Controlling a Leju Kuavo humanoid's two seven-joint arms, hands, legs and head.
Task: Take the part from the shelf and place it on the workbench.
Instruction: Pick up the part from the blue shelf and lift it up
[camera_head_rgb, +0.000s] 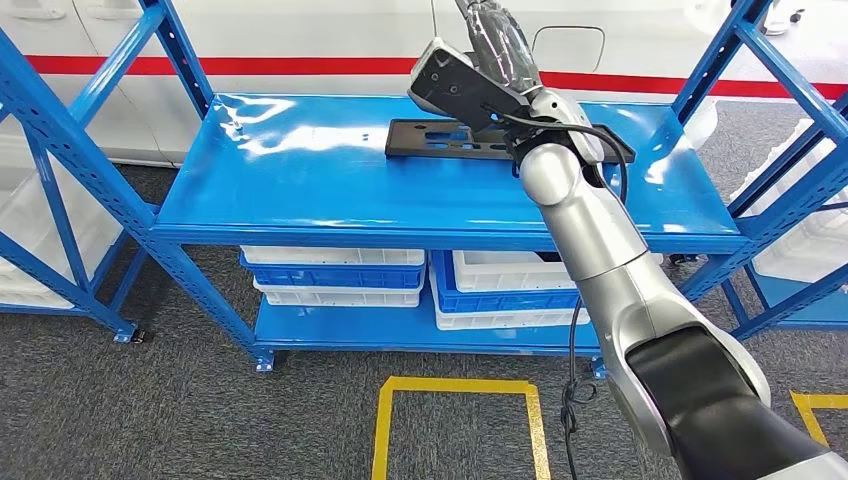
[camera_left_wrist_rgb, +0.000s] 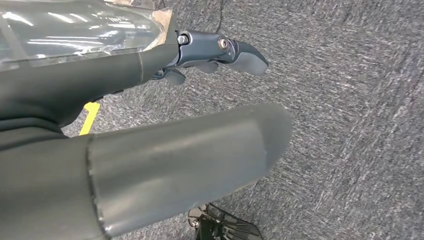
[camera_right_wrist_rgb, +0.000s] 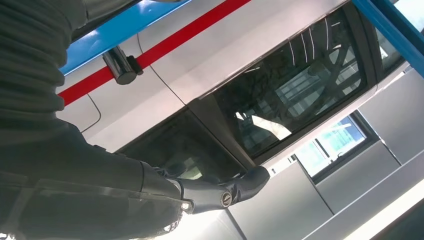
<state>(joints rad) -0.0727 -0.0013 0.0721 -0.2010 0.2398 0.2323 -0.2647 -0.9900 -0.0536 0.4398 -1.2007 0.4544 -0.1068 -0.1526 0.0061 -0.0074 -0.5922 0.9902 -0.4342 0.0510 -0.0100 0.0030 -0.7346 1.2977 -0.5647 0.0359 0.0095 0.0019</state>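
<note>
The part (camera_head_rgb: 437, 139) is a flat black plate with slots. It lies on the top level of the blue shelf (camera_head_rgb: 300, 190), right of the middle. My right arm reaches up across the shelf, and my right hand (camera_head_rgb: 497, 40) is raised above and behind the part's middle without touching it. In the right wrist view the right hand (camera_right_wrist_rgb: 100, 170) has a finger (camera_right_wrist_rgb: 240, 186) stretched out and holds nothing. My left hand (camera_left_wrist_rgb: 150, 100) hangs over grey carpet with its thumb (camera_left_wrist_rgb: 200, 160) and fingers (camera_left_wrist_rgb: 235, 52) apart and empty.
White and blue bins (camera_head_rgb: 335, 272) are stacked on the shelf's lower level. Blue racks stand to the left (camera_head_rgb: 60, 180) and right (camera_head_rgb: 790, 170). A white vehicle with a red stripe (camera_head_rgb: 300, 66) is behind the shelf. Yellow tape (camera_head_rgb: 455, 385) marks the carpet in front.
</note>
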